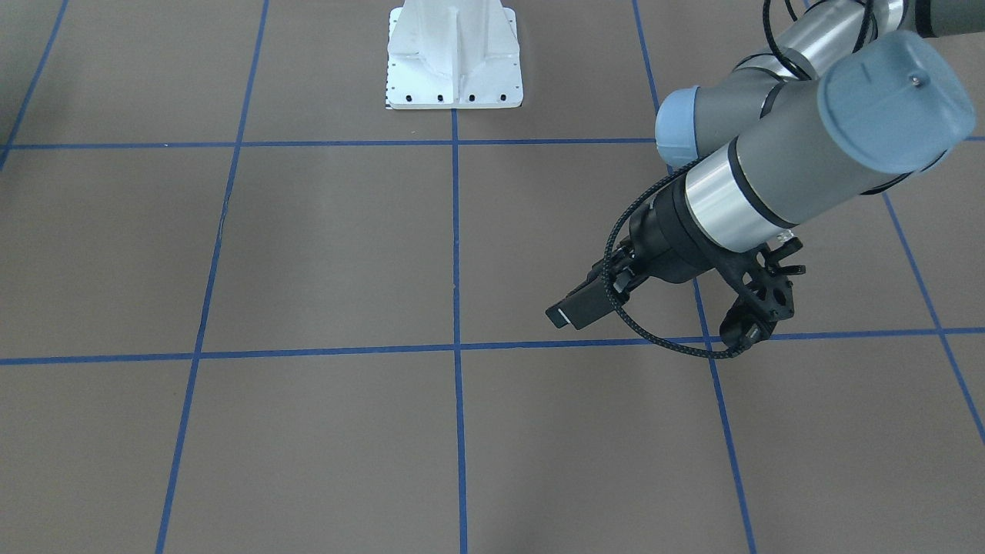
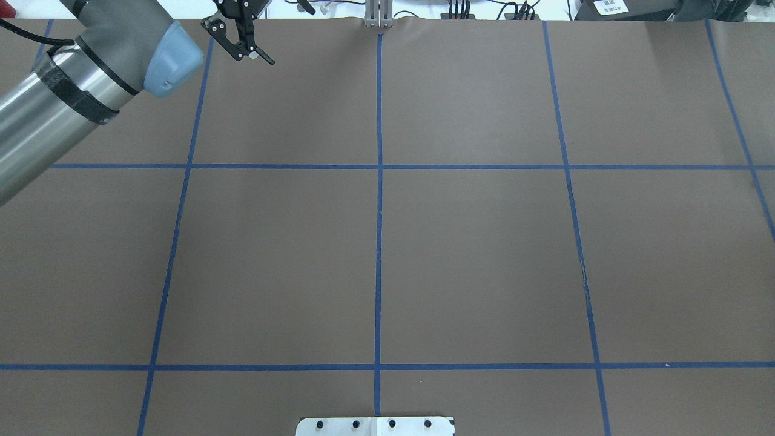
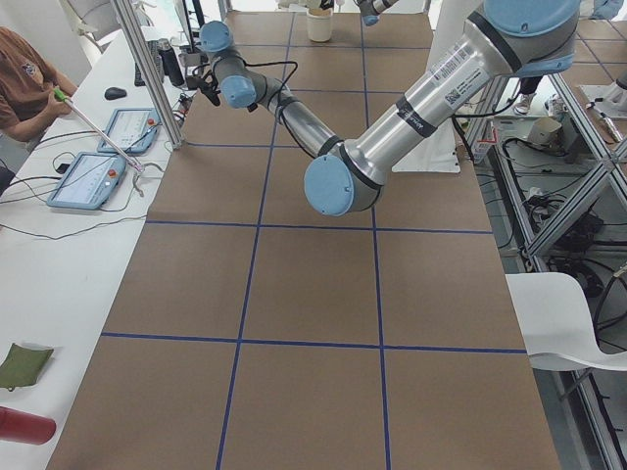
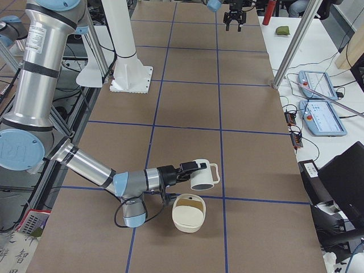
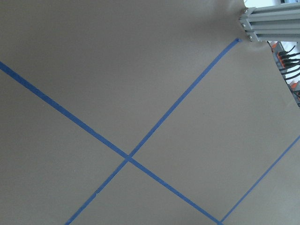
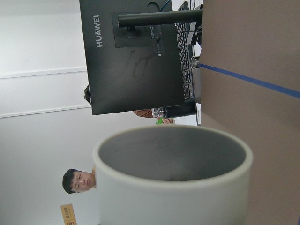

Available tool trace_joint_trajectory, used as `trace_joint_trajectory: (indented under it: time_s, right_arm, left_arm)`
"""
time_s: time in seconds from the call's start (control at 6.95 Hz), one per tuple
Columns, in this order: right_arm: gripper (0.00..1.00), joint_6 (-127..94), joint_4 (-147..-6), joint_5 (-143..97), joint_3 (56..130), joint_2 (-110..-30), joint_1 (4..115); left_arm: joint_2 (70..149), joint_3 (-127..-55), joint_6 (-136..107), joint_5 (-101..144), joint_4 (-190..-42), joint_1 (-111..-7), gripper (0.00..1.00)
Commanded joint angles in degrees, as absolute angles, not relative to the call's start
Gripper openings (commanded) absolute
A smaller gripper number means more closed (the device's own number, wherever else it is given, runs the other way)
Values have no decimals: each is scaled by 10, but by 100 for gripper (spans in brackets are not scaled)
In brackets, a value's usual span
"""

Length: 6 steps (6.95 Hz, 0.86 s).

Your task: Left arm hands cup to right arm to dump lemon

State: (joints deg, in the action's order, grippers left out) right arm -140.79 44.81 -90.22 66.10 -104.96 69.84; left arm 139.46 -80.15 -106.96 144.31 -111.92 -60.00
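The cup [image 4: 203, 176], a white mug with a squarish loop handle, hangs tipped on its side at the tip of my near right arm in the exterior right view. Its mouth faces a cream basket-like container [image 4: 189, 213] just below it. The right wrist view shows the cup's [image 6: 173, 173] grey inside from close up, with no lemon in the part I can see. The lemon shows in no view. The right gripper's fingers are closed on the cup. My left gripper [image 2: 251, 56] is open and empty above the table's far edge, and it also shows in the front-facing view [image 1: 573, 312].
The white robot base plate [image 1: 454, 77] sits at the table's robot-side edge. An aluminium post [image 4: 290, 51] and two tablets [image 4: 321, 116] stand on the operators' bench. A black monitor [image 6: 136, 61] and a person are behind the cup.
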Motion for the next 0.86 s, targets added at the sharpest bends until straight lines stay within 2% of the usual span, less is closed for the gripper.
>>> trace_joint_trajectory:
  time_s: [0.0, 0.72]
  right_arm:
    - [11, -1474, 483, -903, 643, -1049, 700]
    - [11, -1577, 515, -902, 626, -1048, 700]
  left_arm:
    - [1396, -808, -1070, 1444, -1119, -601, 100]
    - [1405, -812, -1070, 1444, -1118, -604, 100]
